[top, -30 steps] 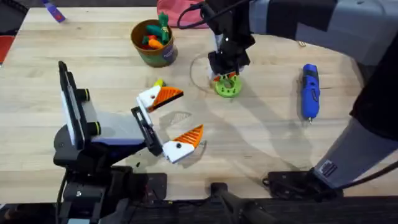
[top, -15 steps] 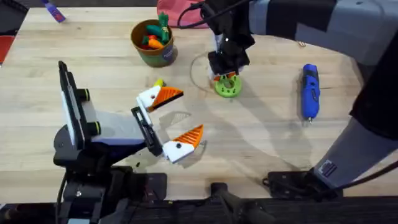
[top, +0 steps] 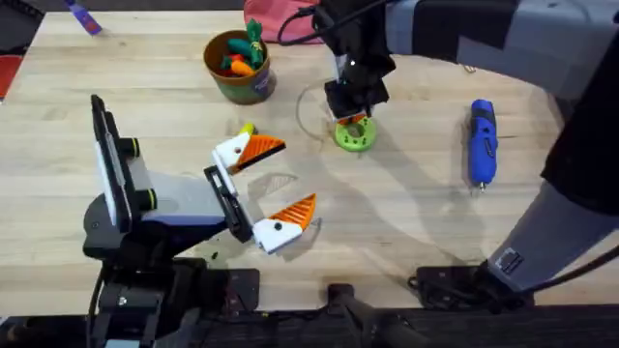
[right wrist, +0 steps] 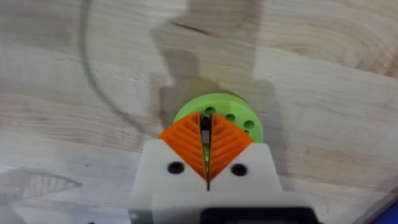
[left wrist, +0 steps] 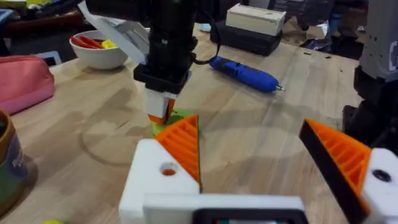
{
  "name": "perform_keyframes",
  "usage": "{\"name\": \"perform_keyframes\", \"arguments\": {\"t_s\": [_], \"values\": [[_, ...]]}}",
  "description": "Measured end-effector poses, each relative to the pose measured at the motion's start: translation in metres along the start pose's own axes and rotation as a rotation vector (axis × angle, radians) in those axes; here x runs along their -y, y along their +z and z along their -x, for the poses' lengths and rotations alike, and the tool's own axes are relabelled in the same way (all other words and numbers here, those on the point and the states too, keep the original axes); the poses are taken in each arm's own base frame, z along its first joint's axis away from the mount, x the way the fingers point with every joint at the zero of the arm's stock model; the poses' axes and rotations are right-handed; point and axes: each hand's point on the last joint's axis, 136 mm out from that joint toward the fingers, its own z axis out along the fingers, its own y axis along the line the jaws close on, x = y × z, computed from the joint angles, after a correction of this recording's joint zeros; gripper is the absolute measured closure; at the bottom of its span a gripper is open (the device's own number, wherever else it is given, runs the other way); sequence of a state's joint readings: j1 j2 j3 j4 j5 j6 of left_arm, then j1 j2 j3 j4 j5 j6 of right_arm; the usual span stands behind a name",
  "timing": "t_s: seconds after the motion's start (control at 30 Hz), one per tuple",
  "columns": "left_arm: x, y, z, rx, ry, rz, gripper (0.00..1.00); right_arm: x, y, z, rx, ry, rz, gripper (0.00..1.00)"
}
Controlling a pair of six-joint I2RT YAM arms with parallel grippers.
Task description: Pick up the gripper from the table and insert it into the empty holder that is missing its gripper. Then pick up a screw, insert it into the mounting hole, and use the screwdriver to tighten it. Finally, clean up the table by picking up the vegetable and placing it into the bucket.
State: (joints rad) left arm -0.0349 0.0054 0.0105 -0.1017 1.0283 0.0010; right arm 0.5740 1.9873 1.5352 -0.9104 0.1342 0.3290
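My left gripper (top: pixel 293 174) is held open above the table; each white holder block (left wrist: pixel 155 180) carries an orange ribbed gripper wedge (left wrist: pixel 183 146), and the block's mounting hole (left wrist: pixel 168 169) shows. My right gripper (top: pixel 350 114) hangs just above the green disc (top: pixel 355 136), shut, with a small dark screw (right wrist: pixel 205 122) pinched between its orange pads (right wrist: pixel 227 140). The blue screwdriver (top: pixel 482 140) lies to the right. The yellow vegetable (top: pixel 247 128) peeks out behind the left claw's far finger. The green bucket (top: pixel 237 68) stands at the back with toy carrots in it.
A pink pouch (top: pixel 276 19) lies behind the right arm, and a blue-purple marker (top: pixel 85 19) sits at the far left edge. A white bowl (left wrist: pixel 106 53) and dark boxes (left wrist: pixel 252 28) stand beyond the disc. Bare wood lies between the left claw and the screwdriver.
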Motion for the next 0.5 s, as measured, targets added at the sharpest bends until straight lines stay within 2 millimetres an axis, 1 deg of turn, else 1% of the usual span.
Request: {"name": "perform_keyframes", "arguments": {"t_s": [0.07,0.5], "values": [[0.0,0.0,0.0,0.0,0.0,0.0,0.016,0.0012,0.0002,0.0003,0.0,0.007,0.0,0.994],[0.0,0.0,0.0,0.0,0.0,0.0,0.016,0.0011,0.0001,0.0002,0.0,0.006,0.0,0.995]]}}
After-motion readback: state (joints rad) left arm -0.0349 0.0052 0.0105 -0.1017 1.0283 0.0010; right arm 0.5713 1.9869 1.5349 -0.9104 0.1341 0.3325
